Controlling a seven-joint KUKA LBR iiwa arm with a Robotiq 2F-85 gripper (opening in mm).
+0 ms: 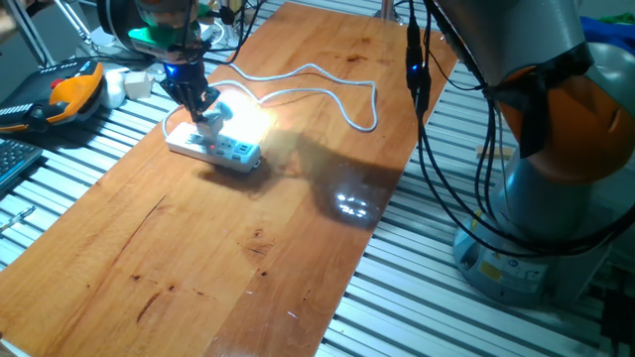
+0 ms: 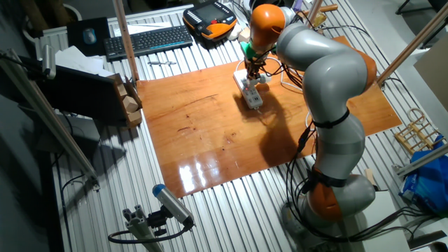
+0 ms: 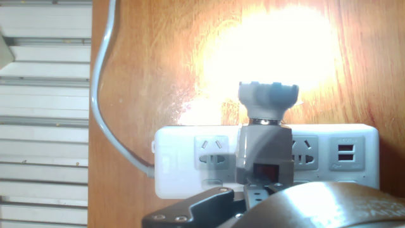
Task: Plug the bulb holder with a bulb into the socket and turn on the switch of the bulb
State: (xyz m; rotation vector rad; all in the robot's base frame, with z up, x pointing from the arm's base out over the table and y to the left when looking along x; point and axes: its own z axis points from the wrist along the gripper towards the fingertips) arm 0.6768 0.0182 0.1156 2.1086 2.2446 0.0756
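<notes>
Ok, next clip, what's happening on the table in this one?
A single robot arm has its gripper down at the bulb holder, which sits plugged into the white power strip on the wooden table. The bulb is lit, throwing a bright glow on the wood beside the strip, so the switch looks to be already on. The fingers are shut and do not grip the holder; whether they touch it cannot be told.

Bulb holder (image 3: 264,147) in socket (image 3: 190,158), claw (image 1: 201,105) above.
</notes>
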